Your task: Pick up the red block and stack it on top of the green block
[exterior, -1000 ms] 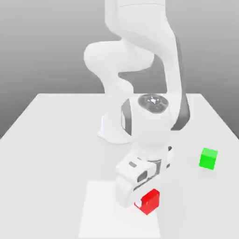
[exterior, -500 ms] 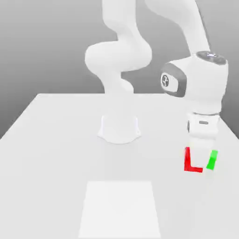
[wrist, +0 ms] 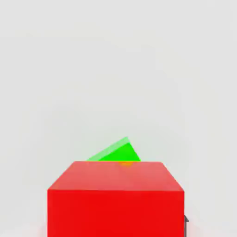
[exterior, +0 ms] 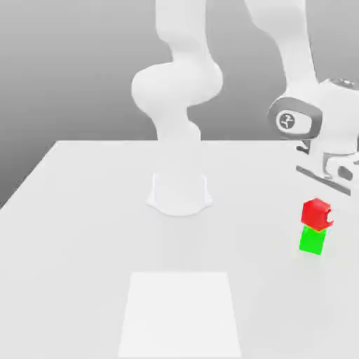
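The red block (exterior: 315,211) is held over the green block (exterior: 312,240) at the exterior view's right, and it looks a little tilted and turned against the cube under it. My gripper (exterior: 327,189) still holds the red block, with the white hand slanted over it. In the hand view the red block (wrist: 115,199) sits very close, and a corner of the green block (wrist: 115,152) peeks out from behind it.
The arm's white base (exterior: 179,193) stands at the middle of the white table (exterior: 84,231). A paler square patch (exterior: 179,312) lies on the table near the front edge. The green block stands close to the table's right side.
The arm carried the red block from the pale square at the front over to the green block on the right. The red block is now held over the green one.
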Robot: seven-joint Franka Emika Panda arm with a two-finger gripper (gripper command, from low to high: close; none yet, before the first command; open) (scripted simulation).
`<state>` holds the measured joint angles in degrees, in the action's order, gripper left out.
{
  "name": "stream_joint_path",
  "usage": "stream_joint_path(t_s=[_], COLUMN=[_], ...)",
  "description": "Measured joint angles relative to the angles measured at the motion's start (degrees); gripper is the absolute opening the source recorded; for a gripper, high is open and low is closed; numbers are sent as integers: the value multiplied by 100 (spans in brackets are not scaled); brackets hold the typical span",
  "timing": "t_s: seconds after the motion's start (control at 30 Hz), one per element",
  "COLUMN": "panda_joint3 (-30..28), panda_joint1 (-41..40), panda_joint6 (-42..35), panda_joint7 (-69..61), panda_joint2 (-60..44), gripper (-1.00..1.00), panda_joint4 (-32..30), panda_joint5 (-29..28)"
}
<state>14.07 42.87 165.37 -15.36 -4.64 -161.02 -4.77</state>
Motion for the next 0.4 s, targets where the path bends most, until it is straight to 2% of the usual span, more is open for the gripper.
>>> stream_joint_path(t_s=[0.17, 0.4], panda_joint3=[-26, -27], panda_joint1=[14, 239], panda_joint6=[67, -1050], panda_joint7=[47, -588], panda_joint2=[-68, 1141], gripper=[100, 100], panda_joint4=[3, -48], panda_joint5=[-68, 829])
